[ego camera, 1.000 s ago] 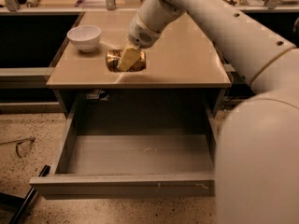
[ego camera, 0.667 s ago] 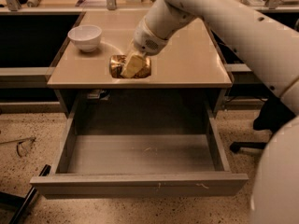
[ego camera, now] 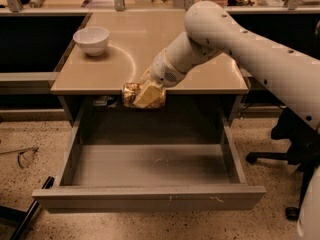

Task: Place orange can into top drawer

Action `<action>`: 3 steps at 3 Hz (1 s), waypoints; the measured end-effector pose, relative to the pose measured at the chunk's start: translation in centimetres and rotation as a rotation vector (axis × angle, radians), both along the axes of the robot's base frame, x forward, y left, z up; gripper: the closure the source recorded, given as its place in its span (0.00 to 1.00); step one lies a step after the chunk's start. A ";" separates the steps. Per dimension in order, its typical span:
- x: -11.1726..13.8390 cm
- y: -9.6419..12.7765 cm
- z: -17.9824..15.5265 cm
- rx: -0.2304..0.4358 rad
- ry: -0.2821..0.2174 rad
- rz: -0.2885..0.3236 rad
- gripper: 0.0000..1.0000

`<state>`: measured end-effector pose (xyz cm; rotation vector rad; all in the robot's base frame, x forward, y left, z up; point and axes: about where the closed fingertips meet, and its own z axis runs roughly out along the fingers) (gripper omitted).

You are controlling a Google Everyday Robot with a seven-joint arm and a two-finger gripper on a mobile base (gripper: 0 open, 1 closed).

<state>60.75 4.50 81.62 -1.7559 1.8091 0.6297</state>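
Observation:
The orange can (ego camera: pixel 131 94), shiny golden-orange and crinkly, lies on its side in my gripper (ego camera: pixel 145 96). The gripper is shut on it and holds it in the air just past the front edge of the beige tabletop (ego camera: pixel 150 49), above the back of the top drawer (ego camera: pixel 150 196). The drawer is pulled fully open toward the camera and its grey floor is bare. My white arm reaches in from the upper right.
A white bowl (ego camera: pixel 91 40) stands at the back left of the tabletop. A black office chair base (ego camera: pixel 295 149) is on the floor at the right. A black bar (ego camera: pixel 22 219) lies at the lower left by the drawer's corner.
My gripper has carried the can from on the tabletop forward and down, past the table's front edge, to above the open drawer.

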 end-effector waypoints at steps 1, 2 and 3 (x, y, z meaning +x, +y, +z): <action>-0.4 0.1 -1.0 0.006 0.010 0.015 1.00; -1.6 0.4 -3.6 0.015 0.033 0.050 1.00; -2.8 0.9 -6.0 0.032 0.061 0.089 1.00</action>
